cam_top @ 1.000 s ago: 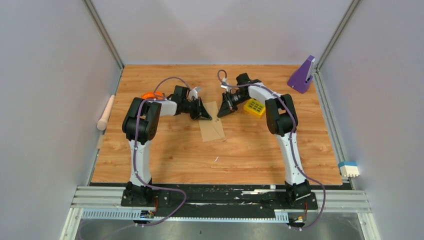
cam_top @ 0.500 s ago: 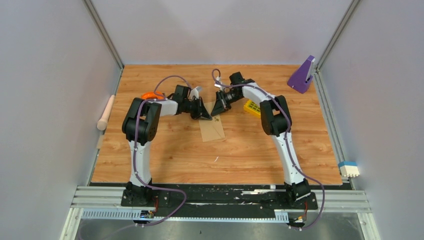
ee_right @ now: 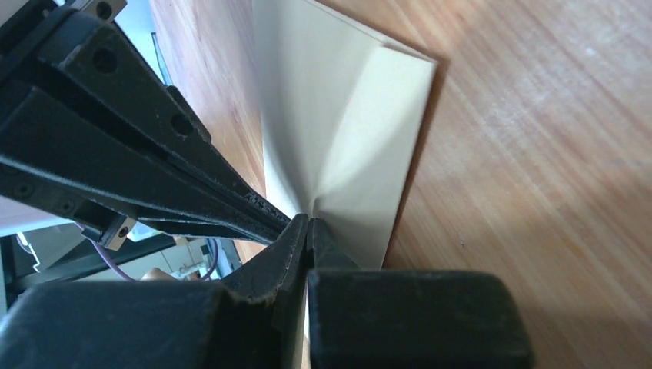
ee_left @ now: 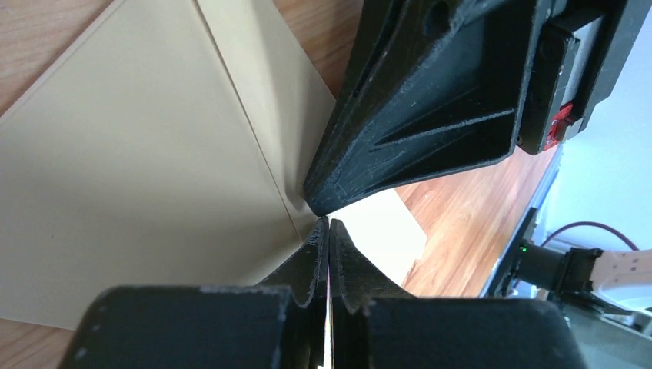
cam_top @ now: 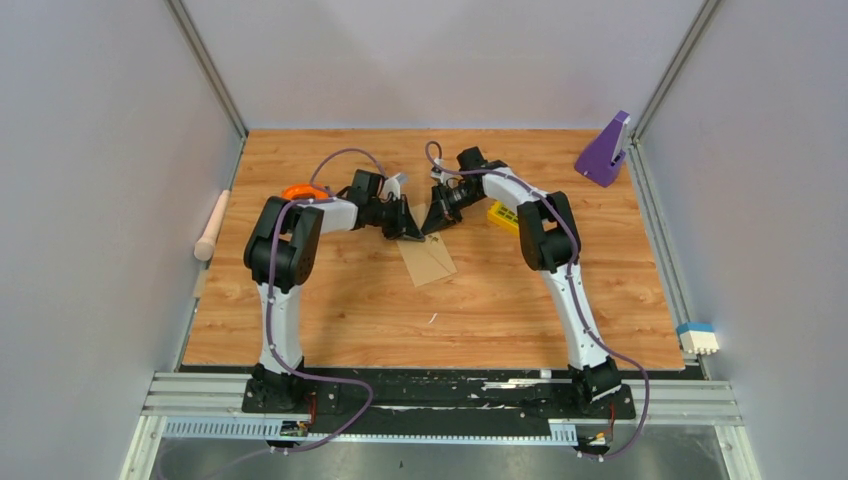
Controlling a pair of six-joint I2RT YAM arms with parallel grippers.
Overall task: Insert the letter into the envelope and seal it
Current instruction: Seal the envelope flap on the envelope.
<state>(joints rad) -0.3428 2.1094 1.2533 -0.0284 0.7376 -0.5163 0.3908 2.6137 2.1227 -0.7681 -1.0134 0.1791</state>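
Found the wooden table (cam_top: 330, 300) filling the middle of the overhead frame. Found the envelope (cam_top: 428, 260) lying tilted at centre, its upper edge lifted. Saw left gripper (cam_top: 414, 232) and right gripper (cam_top: 429, 227) meeting tip to tip just above centre, each with fingers pressed together, pinching that raised tan edge.
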